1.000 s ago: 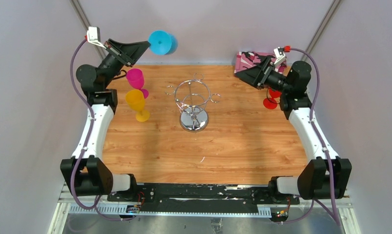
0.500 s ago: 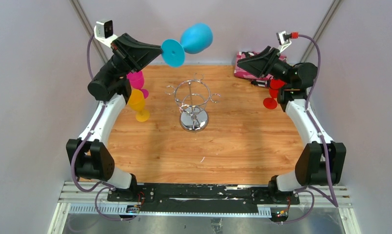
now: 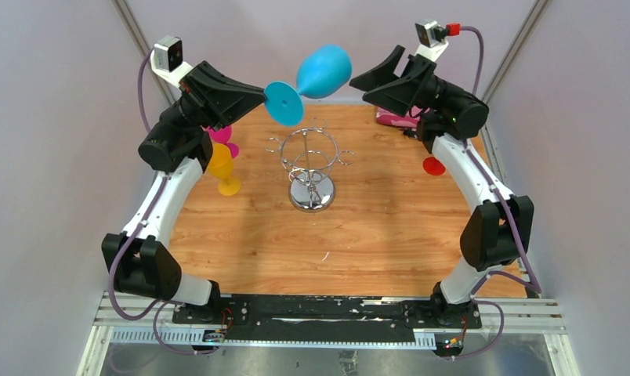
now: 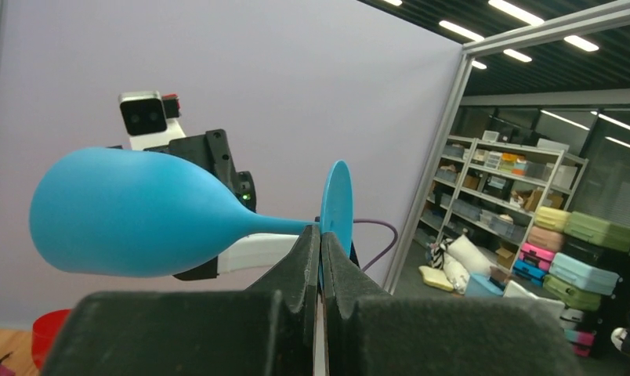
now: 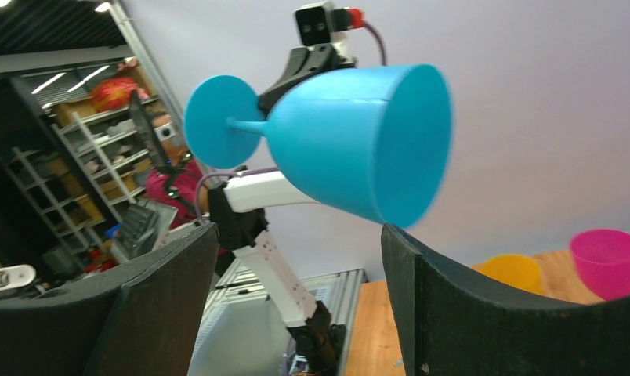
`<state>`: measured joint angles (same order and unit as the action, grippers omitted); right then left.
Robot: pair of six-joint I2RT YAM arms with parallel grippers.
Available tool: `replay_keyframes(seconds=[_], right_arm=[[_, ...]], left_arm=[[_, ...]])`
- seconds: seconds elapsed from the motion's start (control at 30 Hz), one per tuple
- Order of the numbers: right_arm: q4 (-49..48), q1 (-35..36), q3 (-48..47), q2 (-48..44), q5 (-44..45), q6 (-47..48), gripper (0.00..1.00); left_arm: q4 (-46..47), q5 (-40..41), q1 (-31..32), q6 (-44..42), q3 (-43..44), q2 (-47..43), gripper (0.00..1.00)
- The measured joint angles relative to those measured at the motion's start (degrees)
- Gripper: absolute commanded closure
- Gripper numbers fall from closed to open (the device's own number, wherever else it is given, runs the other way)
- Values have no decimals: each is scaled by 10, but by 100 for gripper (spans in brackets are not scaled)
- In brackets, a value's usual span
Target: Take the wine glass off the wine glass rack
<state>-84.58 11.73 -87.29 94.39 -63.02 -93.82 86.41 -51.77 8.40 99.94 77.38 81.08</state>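
My left gripper (image 3: 263,96) is shut on the round foot of a blue wine glass (image 3: 323,70) and holds it high in the air, lying sideways, above and behind the wine glass rack (image 3: 310,163). The rack is a chrome wire stand on the wooden table with nothing hanging on it. In the left wrist view the left gripper (image 4: 320,239) pinches the foot, with the bowl (image 4: 132,211) to the left. My right gripper (image 3: 367,81) is open, raised, just right of the bowl. In the right wrist view the right gripper (image 5: 296,239) sits just below the glass (image 5: 359,141).
A pink glass (image 3: 220,135) and a yellow glass (image 3: 220,166) stand on the table at the left, under my left arm. A red glass (image 3: 433,163) stands at the right by a pink patterned item (image 3: 394,117) at the back.
My left gripper has lifted the blue glass and swung its bowl to the right. My right arm has risen from the table's back right corner and come up to the bowl.
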Motion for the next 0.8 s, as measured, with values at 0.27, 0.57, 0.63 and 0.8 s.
replay_keyframes(seconds=[0.27, 0.57, 0.63, 0.8], right_arm=[[-17, 57, -31, 8, 0, -12, 19], [20, 56, -29, 5, -6, 33, 20], [56, 53, -19, -3, -11, 68, 20], [203, 43, 9, -46, -15, 192, 20]], left_arm=[[0, -6, 0, -3, -14, 0, 100], [0, -10, 0, -5, -23, -2, 100], [0, -11, 0, -5, -23, -2, 100], [0, -12, 0, -5, -23, -3, 100]])
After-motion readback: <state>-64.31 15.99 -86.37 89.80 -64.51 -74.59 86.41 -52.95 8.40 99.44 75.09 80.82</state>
